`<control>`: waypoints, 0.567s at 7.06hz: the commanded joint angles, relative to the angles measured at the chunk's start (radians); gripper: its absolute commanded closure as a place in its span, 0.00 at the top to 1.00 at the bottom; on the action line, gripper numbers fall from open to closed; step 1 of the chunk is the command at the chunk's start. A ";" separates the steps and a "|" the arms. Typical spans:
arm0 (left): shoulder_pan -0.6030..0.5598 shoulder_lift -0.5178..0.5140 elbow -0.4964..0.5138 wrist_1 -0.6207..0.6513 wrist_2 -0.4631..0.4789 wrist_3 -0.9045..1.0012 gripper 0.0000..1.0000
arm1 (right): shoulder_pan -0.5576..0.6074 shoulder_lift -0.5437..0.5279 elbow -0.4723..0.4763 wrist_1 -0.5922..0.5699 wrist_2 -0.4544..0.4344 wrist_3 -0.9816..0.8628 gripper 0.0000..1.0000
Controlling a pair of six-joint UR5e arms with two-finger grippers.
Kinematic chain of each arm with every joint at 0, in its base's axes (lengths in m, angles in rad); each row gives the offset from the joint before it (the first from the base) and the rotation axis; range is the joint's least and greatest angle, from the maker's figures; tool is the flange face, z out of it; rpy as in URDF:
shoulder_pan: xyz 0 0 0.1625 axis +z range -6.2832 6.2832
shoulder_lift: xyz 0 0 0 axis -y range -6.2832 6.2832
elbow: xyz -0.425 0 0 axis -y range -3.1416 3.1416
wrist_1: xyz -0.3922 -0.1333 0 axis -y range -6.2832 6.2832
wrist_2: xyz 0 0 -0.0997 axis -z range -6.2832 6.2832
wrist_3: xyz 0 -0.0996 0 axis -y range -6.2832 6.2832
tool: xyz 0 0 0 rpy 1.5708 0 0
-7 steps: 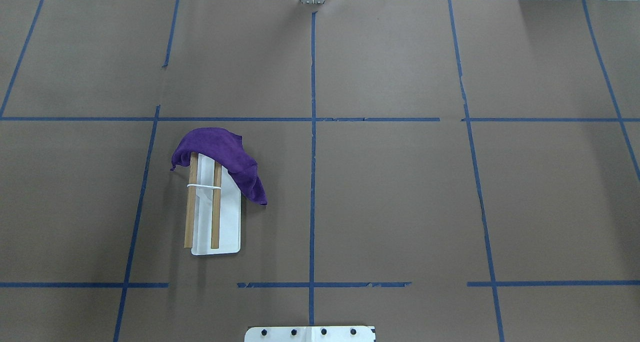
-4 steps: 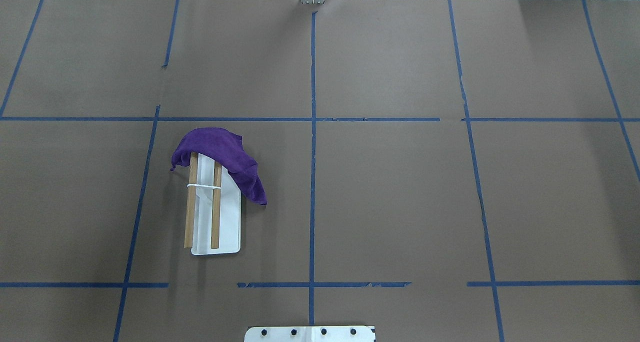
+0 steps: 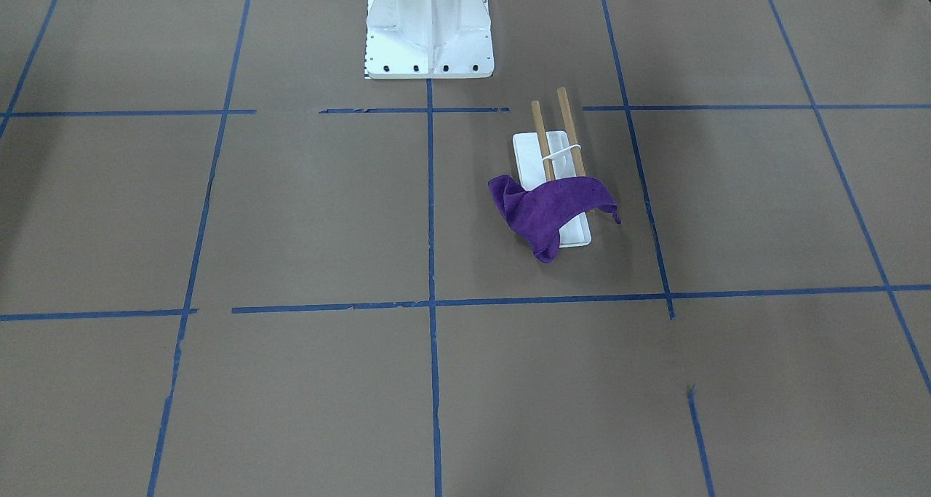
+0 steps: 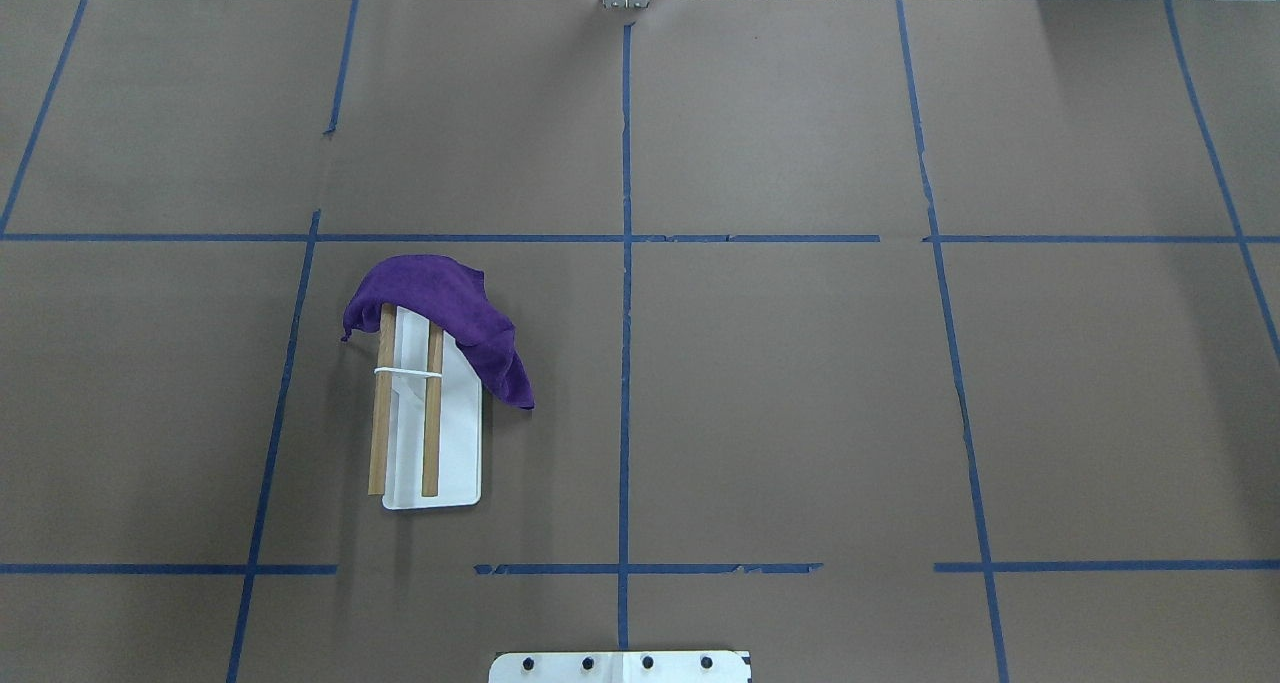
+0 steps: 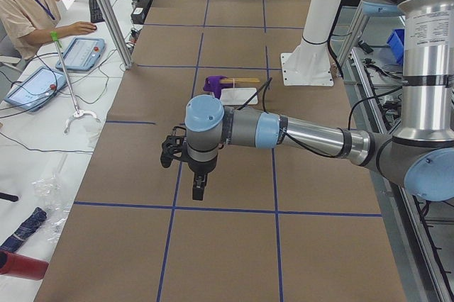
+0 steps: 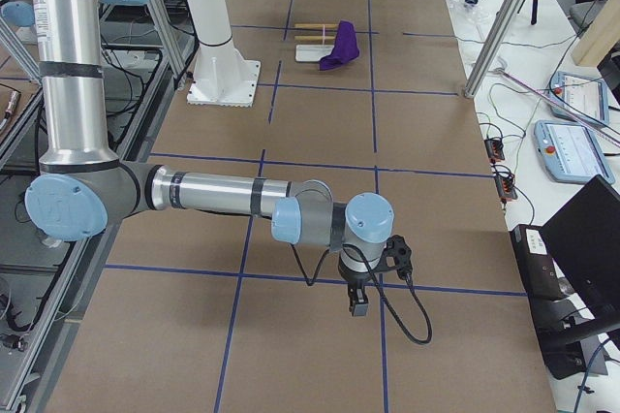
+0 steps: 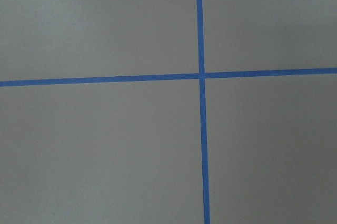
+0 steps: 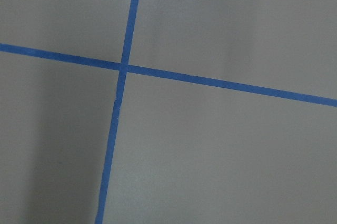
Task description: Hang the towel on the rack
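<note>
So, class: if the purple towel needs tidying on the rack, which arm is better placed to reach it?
Left, probably. The rack and towel lie left of the centre line in the overhead view, nearer the left gripper; the right gripper hangs much farther off.

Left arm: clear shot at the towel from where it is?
Probably yes. The towel drapes over the rack on the table's left half; nothing shows between it and the left arm.
</note>
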 commanded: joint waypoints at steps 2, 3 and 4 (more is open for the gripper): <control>0.000 0.005 0.023 0.000 0.000 -0.002 1.00 | 0.000 0.001 0.008 0.000 0.000 0.002 1.00; 0.001 0.007 0.049 0.002 0.000 -0.002 1.00 | 0.000 0.003 0.008 0.000 0.002 0.002 1.00; 0.002 0.007 0.070 0.003 0.000 -0.003 1.00 | 0.000 0.003 0.008 0.000 0.003 0.002 1.00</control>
